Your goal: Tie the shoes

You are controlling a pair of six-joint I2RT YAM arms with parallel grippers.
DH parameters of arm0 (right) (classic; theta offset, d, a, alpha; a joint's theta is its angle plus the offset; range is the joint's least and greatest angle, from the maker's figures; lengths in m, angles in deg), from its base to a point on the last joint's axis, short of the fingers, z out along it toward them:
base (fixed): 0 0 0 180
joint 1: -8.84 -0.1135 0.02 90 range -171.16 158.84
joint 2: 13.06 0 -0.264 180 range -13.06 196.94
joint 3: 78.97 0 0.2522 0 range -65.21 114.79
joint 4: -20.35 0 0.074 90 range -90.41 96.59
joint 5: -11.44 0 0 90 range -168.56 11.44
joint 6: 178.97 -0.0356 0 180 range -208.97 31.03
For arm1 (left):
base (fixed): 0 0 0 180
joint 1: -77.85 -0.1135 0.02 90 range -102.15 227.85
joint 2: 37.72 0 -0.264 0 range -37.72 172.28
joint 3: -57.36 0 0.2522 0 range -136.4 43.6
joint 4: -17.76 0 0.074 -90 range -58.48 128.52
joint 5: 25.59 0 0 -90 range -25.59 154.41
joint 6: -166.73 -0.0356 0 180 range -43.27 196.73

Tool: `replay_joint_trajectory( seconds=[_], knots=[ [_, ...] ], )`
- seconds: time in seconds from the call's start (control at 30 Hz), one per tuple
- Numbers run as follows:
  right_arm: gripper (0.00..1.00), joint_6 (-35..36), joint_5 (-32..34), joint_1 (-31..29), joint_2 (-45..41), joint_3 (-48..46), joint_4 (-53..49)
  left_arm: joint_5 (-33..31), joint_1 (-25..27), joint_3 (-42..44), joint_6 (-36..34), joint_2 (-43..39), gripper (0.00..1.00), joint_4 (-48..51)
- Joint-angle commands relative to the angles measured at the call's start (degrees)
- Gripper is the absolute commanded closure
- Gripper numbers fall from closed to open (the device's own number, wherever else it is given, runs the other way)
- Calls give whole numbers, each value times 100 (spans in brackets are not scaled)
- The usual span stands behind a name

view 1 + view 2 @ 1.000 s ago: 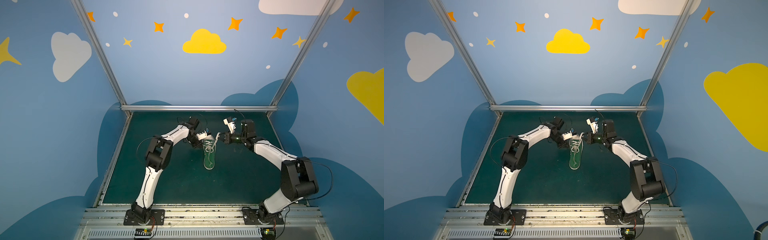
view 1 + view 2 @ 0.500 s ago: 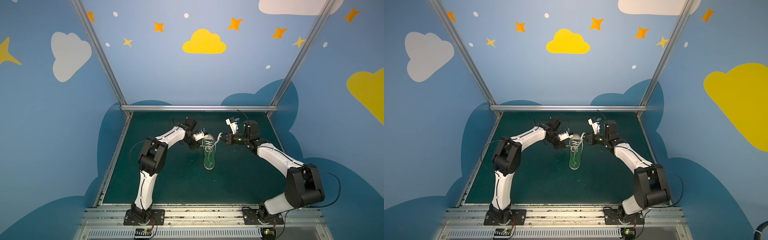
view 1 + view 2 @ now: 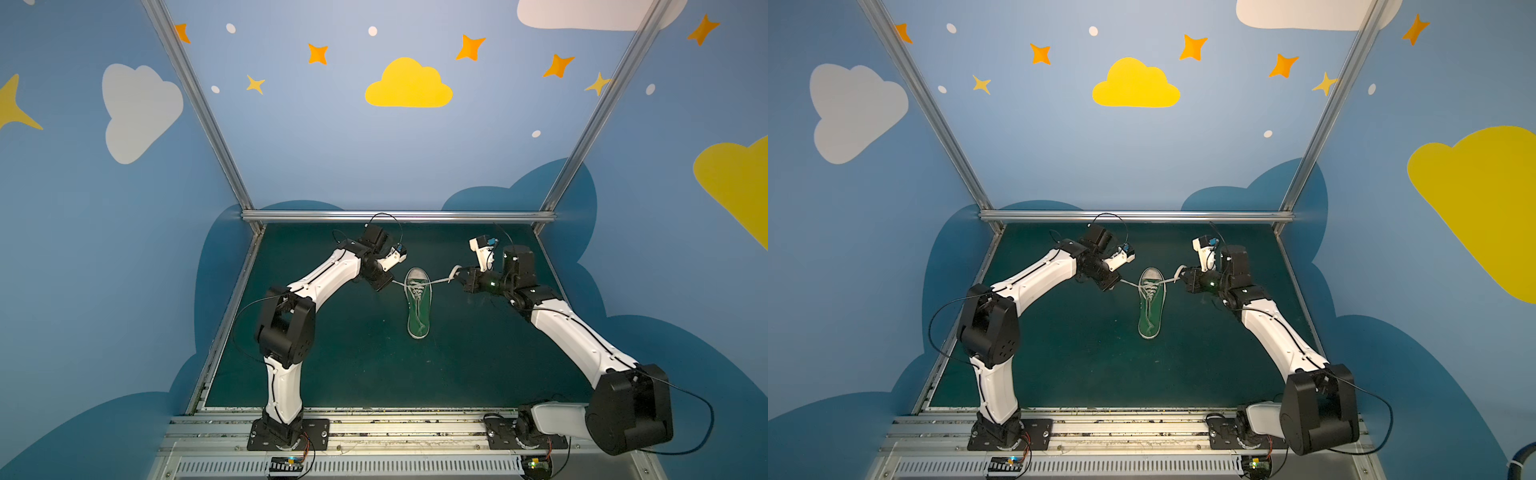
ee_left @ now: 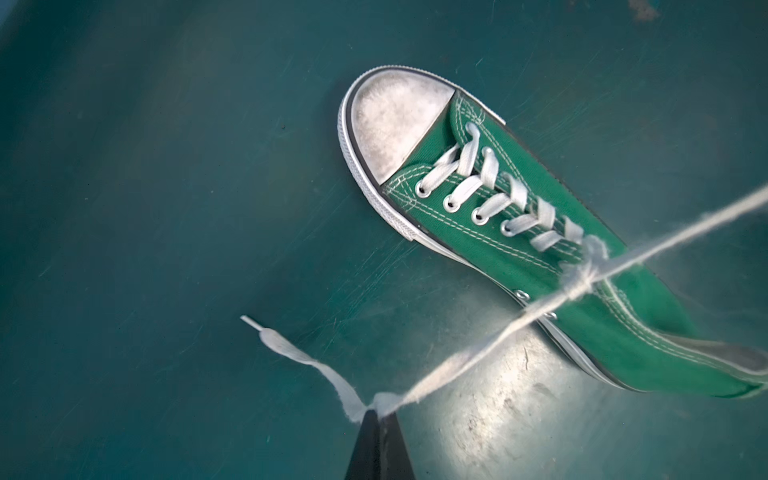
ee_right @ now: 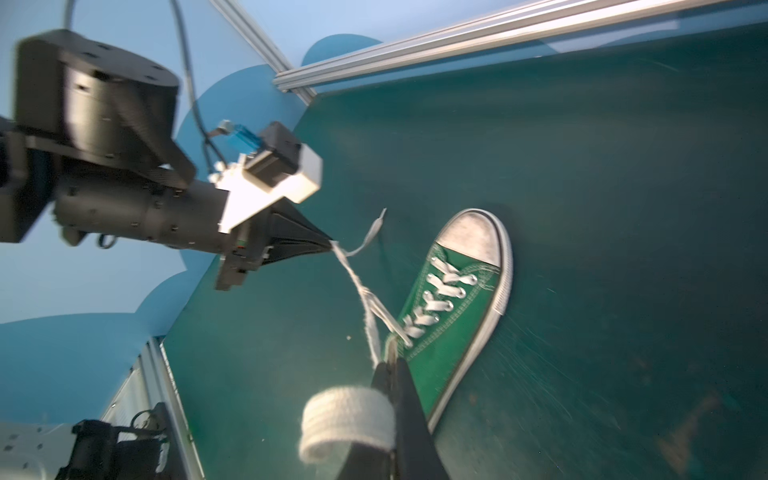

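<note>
In both top views, the green sneaker [image 3: 417,309] is lying on the table [image 3: 353,353], toe at the far end, its laces [image 3: 440,281] stretching out sideways. In the left wrist view, the left gripper [image 4: 376,415] is clenching its jaws on one lace. In the right wrist view, the right gripper [image 5: 390,363] is clamping the other.

Left end effector [image 3: 387,284], right end effector [image 3: 458,279] both clamped; arms reaching inward.
</note>
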Motion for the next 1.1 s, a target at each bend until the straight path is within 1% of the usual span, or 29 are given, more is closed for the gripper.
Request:
replay_joint_trajectory(
  seconds=[0.0,0.2,0.4,0.63,0.87,1.07],
  knots=[
    [100,1,436,223,-237,-204,-346,-247,-29,102,110,-204,97,296],
    [100,-359,563,634,-542,-717,-352,-360,5,36,84,-150,97,480],
    [100,-430,424,978,-705,-1091,-452,-537,-2,63,101,-146,97,554],
    [100,-607,382,1189,-876,-1445,-453,-847,-46,97,117,-64,97,517],
    [100,-704,245,1562,-810,-1784,-370,-944,-101,119,250,-26,97,573],
    [100,-920,-139,2041,-527,-2077,-159,-1132,-241,187,446,-12,97,574]
  ],
)
